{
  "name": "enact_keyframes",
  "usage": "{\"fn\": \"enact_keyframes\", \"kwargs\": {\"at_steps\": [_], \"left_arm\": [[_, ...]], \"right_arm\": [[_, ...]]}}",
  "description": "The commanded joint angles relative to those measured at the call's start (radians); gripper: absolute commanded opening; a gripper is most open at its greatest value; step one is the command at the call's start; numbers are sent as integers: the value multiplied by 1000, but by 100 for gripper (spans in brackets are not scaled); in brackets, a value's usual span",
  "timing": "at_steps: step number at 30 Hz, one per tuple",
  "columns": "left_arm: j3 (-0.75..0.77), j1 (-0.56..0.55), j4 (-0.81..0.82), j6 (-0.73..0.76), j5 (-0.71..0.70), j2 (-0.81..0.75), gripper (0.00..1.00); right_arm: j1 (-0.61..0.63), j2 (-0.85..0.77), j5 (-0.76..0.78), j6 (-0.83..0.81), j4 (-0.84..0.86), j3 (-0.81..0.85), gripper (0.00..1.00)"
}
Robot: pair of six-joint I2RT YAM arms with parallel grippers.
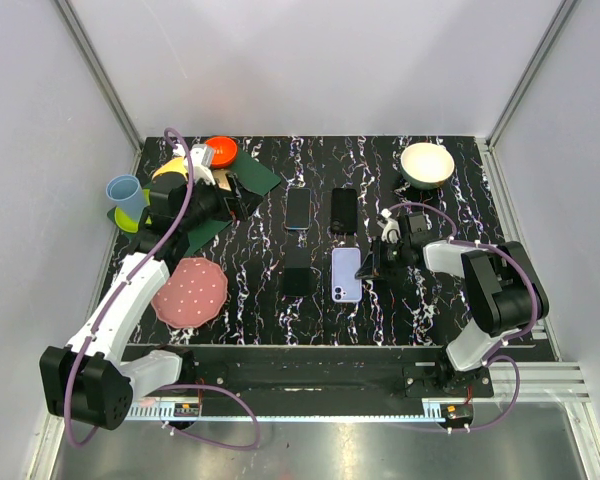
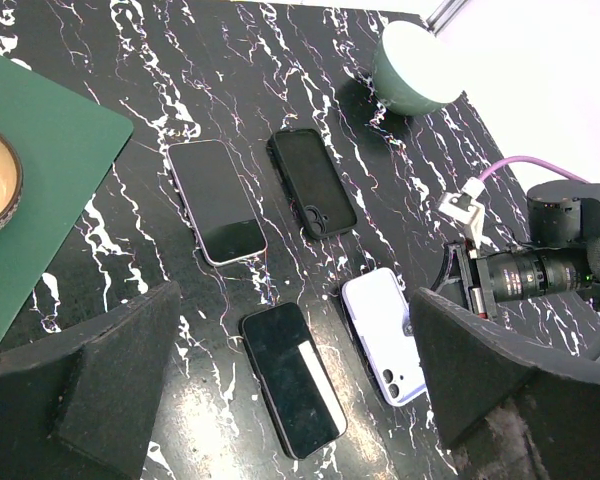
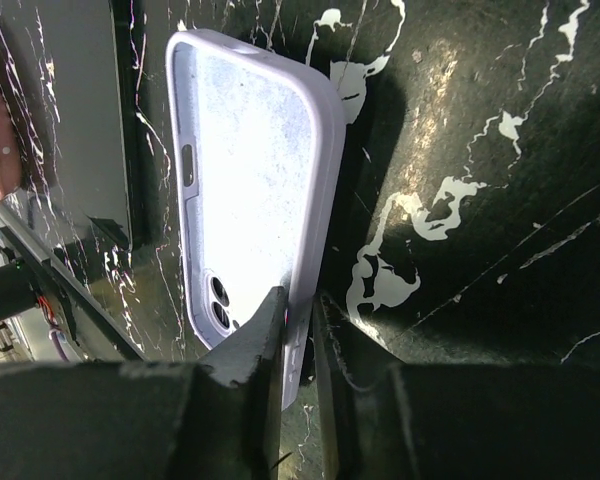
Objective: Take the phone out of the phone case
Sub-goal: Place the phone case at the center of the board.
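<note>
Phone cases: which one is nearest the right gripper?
The lavender phone case, empty with its inside up; the right gripper straddles its edge. The black phone case lies farther back.

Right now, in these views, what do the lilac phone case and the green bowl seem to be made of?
The lilac phone case looks like soft silicone or rubbery plastic, matte: its rounded rim shows no sharp glints, and the inside looks mottled, perhaps a fuzzy lining. The green bowl could be ceramic or hard plastic; matte green outside, pale inside.
</note>
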Motion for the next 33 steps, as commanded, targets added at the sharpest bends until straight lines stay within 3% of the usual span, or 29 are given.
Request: {"fn": "enact_keyframes", "kwargs": {"at_steps": [1, 6, 15, 33], "left_arm": [[14, 8, 37, -16, 25, -32, 99], [9, 8, 49, -23, 29, -32, 99], [7, 9, 46, -25, 34, -36, 99], [18, 14, 31, -17, 40, -40, 99]], "right_arm": [[-8, -8, 21, -18, 32, 32, 22], [-10, -11, 26, -23, 32, 35, 24], [-12, -29, 33, -26, 25, 37, 37], [-12, -92, -11, -15, 23, 5, 34]]}}
